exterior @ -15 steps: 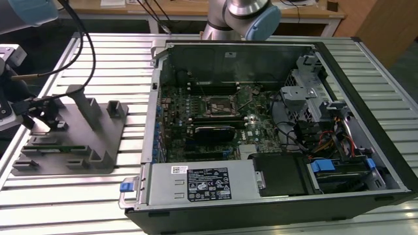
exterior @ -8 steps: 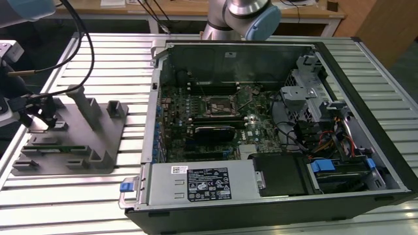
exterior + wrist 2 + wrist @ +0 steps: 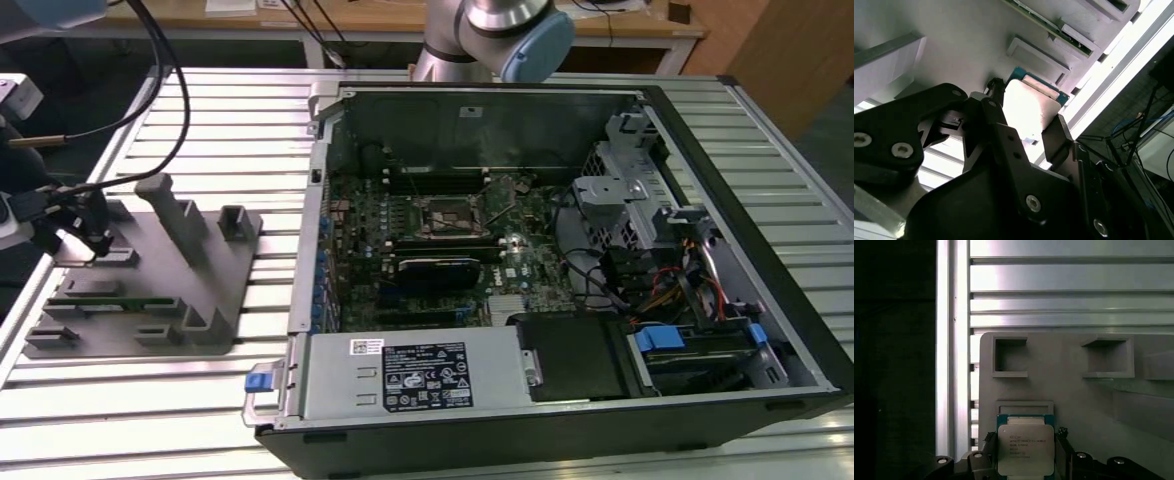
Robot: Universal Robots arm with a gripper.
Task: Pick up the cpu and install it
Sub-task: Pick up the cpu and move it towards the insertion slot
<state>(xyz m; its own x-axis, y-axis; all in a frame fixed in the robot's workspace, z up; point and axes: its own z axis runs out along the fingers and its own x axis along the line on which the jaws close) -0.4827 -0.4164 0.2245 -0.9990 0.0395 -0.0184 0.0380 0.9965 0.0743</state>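
The cpu [image 3: 1026,452] lies flat, silvery lid up with a green rim showing along one edge, over its seat on the grey fixture [image 3: 1064,385]; whether it rests there or hangs just above it I cannot tell. The gripper [image 3: 1026,119] is closed down to the cpu's width, its dark fingers [image 3: 1056,136] against two opposite edges, with nothing else held. To do this pick well, I judge the grip should be light and square on those edges, the cpu level, and any lift straight up so no corner catches the seat's lip. The fixture stands on the slatted counter [image 3: 200,120] at the exterior view's left, well apart from the socket [image 3: 447,215] inside the open computer case [image 3: 747,200]
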